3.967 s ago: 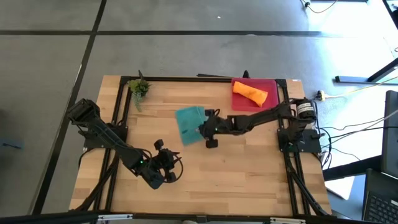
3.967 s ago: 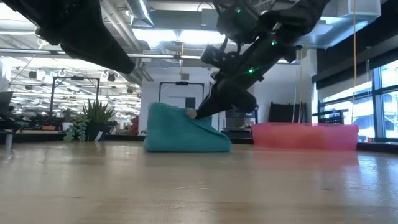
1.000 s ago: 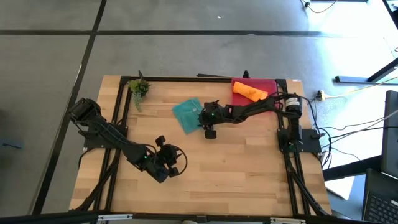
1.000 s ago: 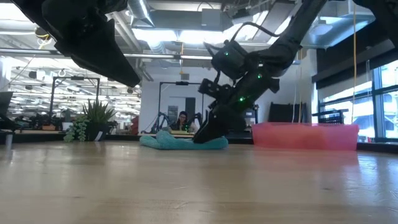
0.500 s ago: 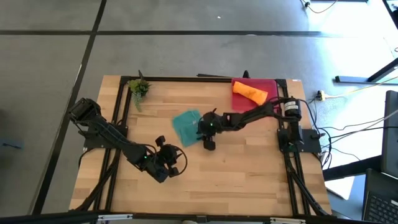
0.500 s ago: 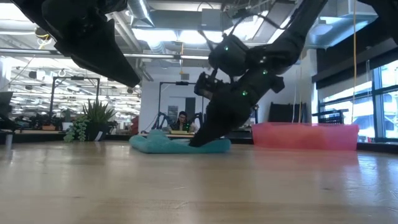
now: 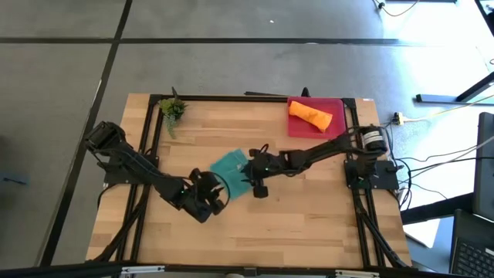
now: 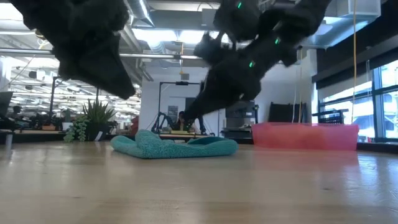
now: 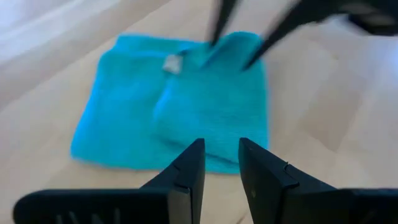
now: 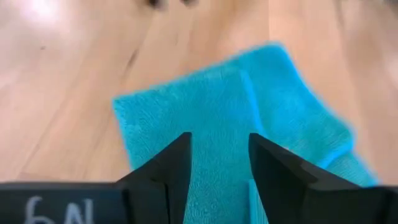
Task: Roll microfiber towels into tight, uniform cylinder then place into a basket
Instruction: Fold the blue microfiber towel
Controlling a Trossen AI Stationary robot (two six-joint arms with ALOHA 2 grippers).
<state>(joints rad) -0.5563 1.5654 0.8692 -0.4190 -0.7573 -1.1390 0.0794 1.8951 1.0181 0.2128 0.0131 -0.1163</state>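
A small potted plant (image 7: 172,109) stands at the far left corner of the wooden table (image 7: 309,216). The left gripper (image 7: 215,196) sits near the table's middle, just beside the near-left edge of the teal microfiber towel (image 7: 231,171); its wrist view shows the 2 fingers (image 9: 188,171) parted by a narrow gap with nothing between them, pointing at the cloth.

The teal towel lies spread and rumpled near the centre of the table, mostly flat with a low fold, as the low view shows.

The right gripper (image 7: 252,178) is at the towel's right edge, its fingers (image 10: 175,163) apart over the cloth; whether they pinch the fabric cannot be told.

At the far right corner sits the pink-red basket (image 7: 335,106), with the rolled orange microfiber towel (image 7: 310,116) lying inside it, well apart from both grippers.
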